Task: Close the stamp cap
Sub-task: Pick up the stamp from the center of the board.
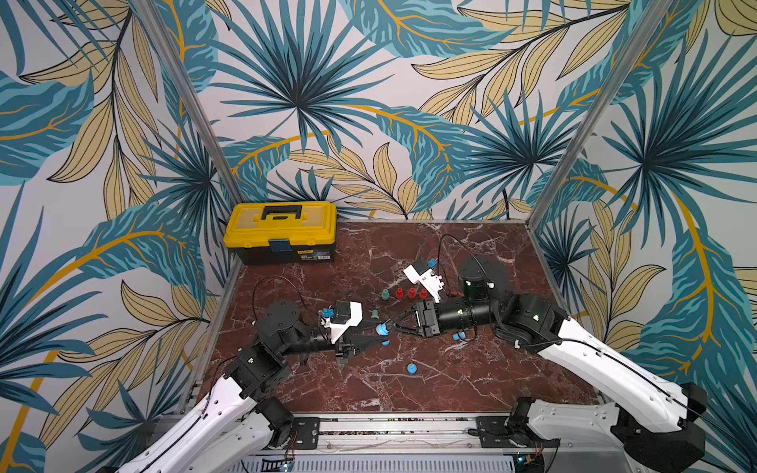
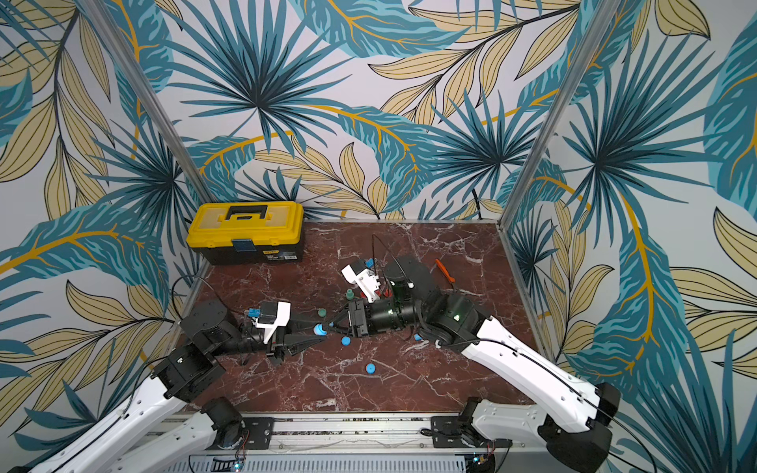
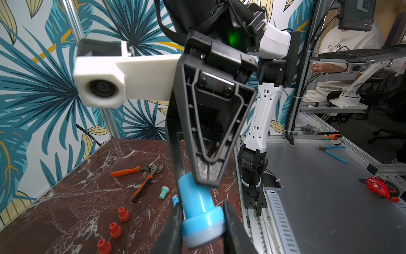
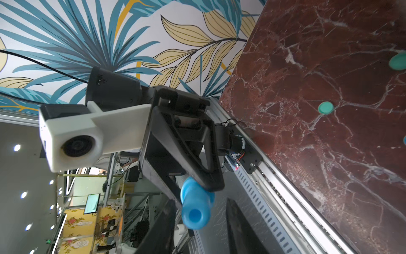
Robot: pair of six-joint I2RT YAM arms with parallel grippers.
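Clamping blue stamp [image 3: 196, 203]: left gripper [image 3: 203, 229].

Blue stamp [image 1: 381, 329], horizontal, aloft, handle pointing right.

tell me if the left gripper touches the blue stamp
Touching. The left wrist view shows the left gripper clamping the blue stamp, fingers pressed on both sides.

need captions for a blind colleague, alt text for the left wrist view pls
The left gripper clamps the wide end of a light blue plastic stamp while the open right gripper straddles its narrow handle. Behind, on the dark red marble table, lie orange-handled pliers and three small red stamps.
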